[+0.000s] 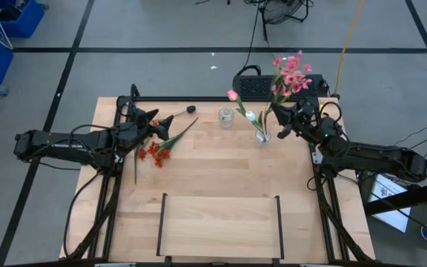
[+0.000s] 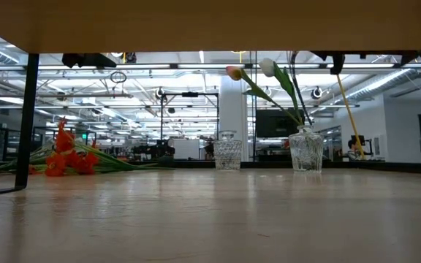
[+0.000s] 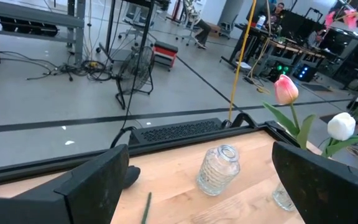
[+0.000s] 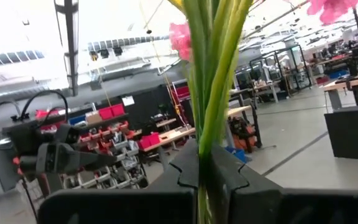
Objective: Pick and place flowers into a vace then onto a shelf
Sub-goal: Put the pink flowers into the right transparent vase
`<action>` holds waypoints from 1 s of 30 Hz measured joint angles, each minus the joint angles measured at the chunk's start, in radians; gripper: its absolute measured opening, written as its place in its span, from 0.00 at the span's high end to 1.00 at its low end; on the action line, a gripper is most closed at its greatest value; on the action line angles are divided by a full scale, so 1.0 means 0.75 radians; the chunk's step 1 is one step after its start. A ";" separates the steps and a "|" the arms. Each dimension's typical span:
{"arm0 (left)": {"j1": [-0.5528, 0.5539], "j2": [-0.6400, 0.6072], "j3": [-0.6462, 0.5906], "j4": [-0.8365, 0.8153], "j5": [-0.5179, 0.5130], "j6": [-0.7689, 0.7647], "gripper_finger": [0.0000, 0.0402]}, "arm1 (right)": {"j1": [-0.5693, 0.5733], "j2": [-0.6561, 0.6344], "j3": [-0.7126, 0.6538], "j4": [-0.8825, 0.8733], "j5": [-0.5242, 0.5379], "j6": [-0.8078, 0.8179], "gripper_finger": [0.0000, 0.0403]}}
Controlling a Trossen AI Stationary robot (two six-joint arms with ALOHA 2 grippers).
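Left of centre in the high view, the left tool (image 1: 152,120) hangs with fingers apart over red sprays (image 1: 154,153) lying on the surface (image 1: 213,178). An empty vase (image 1: 226,117) stands centre. Two tulips (image 1: 242,105) sit in the right vase (image 1: 262,136). The right tool (image 1: 282,117) is clamped on pink sprays (image 1: 291,74). The shelf (image 1: 219,226), lower centre, awaits.

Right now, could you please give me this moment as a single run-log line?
left claw: open, over red flowers | right claw: shut on pink flowers near vase | shelf: bare
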 joint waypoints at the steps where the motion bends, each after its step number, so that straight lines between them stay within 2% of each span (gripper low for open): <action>1: 0.000 -0.001 0.000 -0.001 0.000 0.000 0.01 | 0.000 0.000 -0.011 0.019 0.003 -0.007 1.00; 5: 0.000 0.000 0.000 -0.001 0.019 -0.001 0.01 | -0.016 0.000 -0.027 0.092 0.036 -0.017 1.00; 27: 0.000 -0.001 0.000 -0.001 0.022 0.005 0.01 | -0.020 0.001 -0.029 0.137 0.042 0.054 1.00; 30: 0.000 -0.001 0.000 -0.003 0.022 0.005 0.01 | -0.019 0.001 -0.029 0.142 0.075 0.086 1.00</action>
